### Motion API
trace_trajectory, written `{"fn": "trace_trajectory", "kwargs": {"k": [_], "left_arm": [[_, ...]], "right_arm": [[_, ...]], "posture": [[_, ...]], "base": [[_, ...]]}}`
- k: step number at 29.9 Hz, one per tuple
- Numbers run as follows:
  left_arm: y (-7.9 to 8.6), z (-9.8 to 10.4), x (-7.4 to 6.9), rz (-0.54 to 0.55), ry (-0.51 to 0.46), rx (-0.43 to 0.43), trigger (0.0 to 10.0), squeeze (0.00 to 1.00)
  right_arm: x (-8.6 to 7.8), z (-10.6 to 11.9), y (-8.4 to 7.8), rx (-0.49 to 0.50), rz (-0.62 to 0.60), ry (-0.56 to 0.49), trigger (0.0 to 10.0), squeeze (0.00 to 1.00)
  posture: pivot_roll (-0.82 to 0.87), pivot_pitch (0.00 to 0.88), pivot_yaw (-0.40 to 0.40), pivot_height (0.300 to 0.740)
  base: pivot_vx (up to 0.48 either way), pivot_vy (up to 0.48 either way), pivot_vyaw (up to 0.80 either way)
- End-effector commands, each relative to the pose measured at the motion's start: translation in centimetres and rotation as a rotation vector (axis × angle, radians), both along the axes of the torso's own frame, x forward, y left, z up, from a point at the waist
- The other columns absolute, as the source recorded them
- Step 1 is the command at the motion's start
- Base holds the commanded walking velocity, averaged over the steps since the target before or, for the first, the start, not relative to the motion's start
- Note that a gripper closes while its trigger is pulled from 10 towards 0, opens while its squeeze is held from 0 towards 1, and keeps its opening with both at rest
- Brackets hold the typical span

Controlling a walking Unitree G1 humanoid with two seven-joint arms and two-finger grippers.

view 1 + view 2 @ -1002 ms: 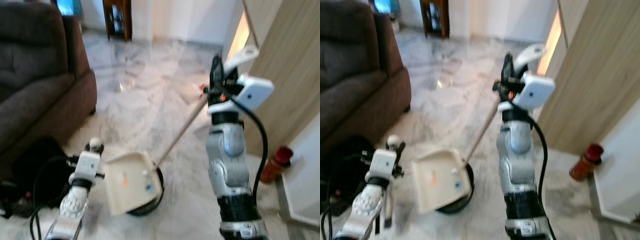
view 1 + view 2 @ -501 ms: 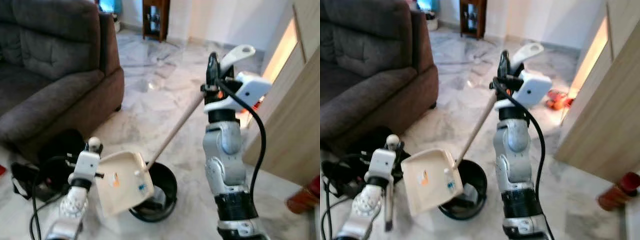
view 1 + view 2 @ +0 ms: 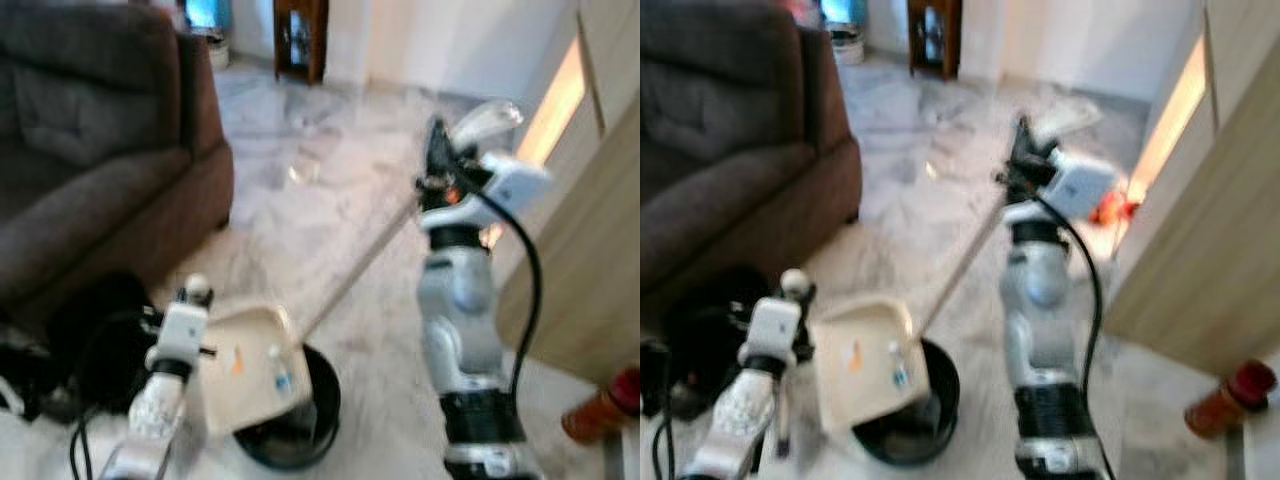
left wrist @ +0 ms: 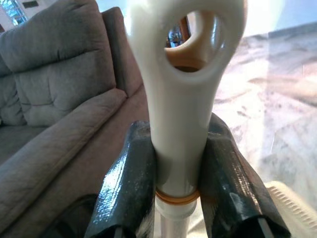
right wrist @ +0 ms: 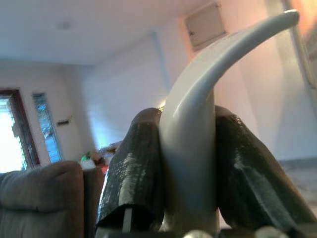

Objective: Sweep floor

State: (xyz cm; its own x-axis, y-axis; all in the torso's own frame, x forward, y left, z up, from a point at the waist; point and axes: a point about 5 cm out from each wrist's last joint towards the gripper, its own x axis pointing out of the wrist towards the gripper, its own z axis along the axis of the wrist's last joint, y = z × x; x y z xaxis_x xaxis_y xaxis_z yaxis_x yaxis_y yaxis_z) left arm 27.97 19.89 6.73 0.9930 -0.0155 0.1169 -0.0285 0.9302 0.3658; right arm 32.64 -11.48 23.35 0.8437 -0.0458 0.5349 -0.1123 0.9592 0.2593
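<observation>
The right gripper is raised, its fingers clamped on the dustpan handle, which slants down to the black bin. The left gripper is closed around the broom handle, with the cream dustpan tilted over the bin, just beside the arm.

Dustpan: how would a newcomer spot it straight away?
Start at the dark sofa on the robot's left; in front of it stands a black bin. The cream dustpan tilts over its rim, the only pale flat tray there.
</observation>
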Motion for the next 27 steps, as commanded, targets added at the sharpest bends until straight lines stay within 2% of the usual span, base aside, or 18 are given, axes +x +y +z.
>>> {"fn": "trace_trajectory", "kwargs": {"k": [1,4,14,19,24,27], "left_arm": [[0.3,1.1,0.3,-0.006,-0.047,0.030,10.0,0.00],[0.3,1.1,0.3,-0.010,-0.052,0.027,10.0,0.00],[0.0,1.1,0.3,-0.024,-0.057,0.023,10.0,0.00],[0.1,1.1,0.3,-0.028,-0.055,0.025,10.0,0.00],[0.0,1.2,0.3,-0.030,-0.059,0.022,10.0,0.00],[0.0,1.2,0.3,-0.030,-0.059,0.023,10.0,0.00]], "right_arm": [[-0.3,1.9,0.7,0.028,0.022,-0.082,10.0,0.00],[-0.5,2.1,0.7,0.025,0.017,-0.096,10.0,0.00],[-1.0,2.3,1.4,-0.005,0.037,-0.124,10.0,0.00],[-1.5,2.5,2.4,-0.037,0.057,-0.150,10.0,0.00],[-2.4,2.9,4.2,-0.105,0.103,-0.207,10.0,0.00],[-2.7,3.0,4.6,-0.134,0.106,-0.227,10.0,0.00]], "posture": [[0.22,0.000,-0.033,0.740],[0.22,0.000,-0.030,0.740],[0.22,0.000,-0.026,0.740],[0.22,0.000,-0.023,0.740],[0.22,0.000,-0.022,0.740],[0.22,0.000,-0.021,0.740]], "base": [[0.270,0.000,0.00],[0.262,0.000,0.00],[0.000,0.000,0.00],[0.000,0.000,0.00],[0.000,0.000,0.00],[0.000,0.000,0.00]]}}
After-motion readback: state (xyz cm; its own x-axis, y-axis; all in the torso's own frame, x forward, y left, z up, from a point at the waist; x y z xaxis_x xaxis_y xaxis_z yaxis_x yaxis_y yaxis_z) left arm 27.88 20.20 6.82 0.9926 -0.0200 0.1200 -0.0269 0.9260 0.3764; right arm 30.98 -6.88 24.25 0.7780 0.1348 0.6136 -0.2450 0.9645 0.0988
